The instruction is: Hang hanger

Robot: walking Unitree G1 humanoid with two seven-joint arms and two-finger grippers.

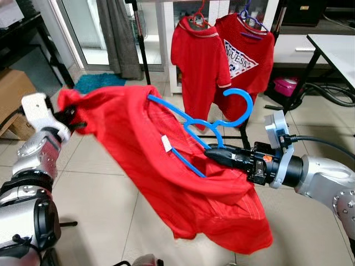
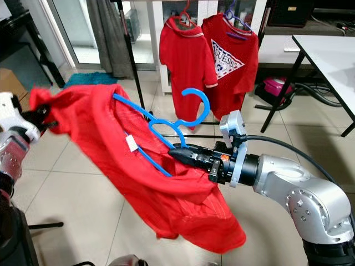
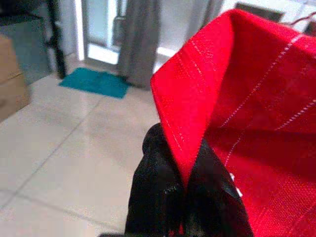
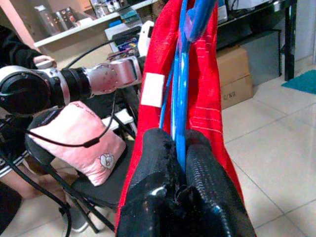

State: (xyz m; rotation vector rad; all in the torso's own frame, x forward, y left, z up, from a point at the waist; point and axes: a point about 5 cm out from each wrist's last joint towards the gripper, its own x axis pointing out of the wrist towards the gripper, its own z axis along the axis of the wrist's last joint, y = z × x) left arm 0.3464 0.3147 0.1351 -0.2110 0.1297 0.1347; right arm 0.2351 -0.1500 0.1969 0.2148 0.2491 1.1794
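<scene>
My right gripper [image 1: 213,153] pinches blue plastic hanger [image 1: 222,119], left gripper [image 3: 190,180] at 9 o'clock pinches red shirt [image 1: 166,177], probably spreading it taut.

Right gripper [image 2: 176,153] pinches blue hanger [image 2: 166,119]
</scene>
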